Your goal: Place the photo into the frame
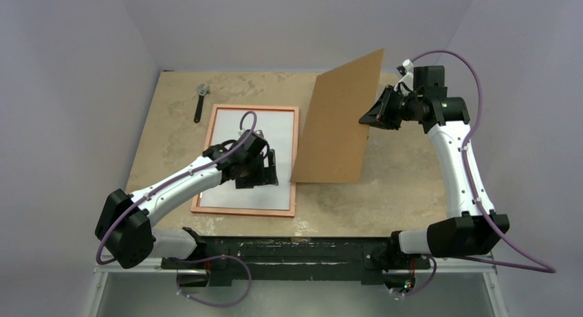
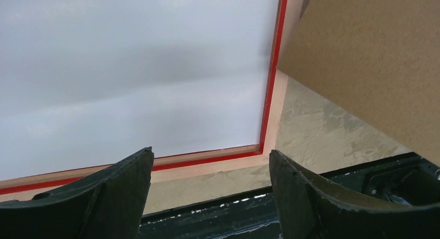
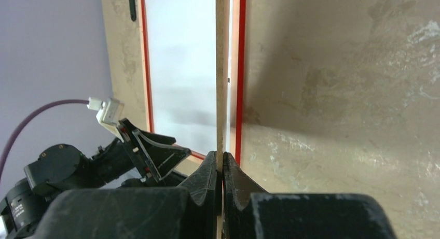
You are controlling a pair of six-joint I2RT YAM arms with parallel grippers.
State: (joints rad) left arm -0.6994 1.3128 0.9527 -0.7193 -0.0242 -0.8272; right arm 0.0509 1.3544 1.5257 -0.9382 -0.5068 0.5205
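— Entry one, the photo?
— The photo [image 1: 227,128]: white back up, lying inside the frame [image 1: 242,210], which rests pale side up on the surface. My left gripper [image 2: 210,153] hovers over its near right corner, jaws spread, holding nothing.
— Entry two?
— Backing board [image 1: 340,124]: upright just right of the frame, my right gripper [image 3: 222,161] with jaws clamped on its edge. Step, I judge: closing up. Next: clear the left arm, then lower the board squarely onto the photo.

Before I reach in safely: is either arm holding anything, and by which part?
Right fingers pinch the brown backing board by its right edge; left fingers open, empty.
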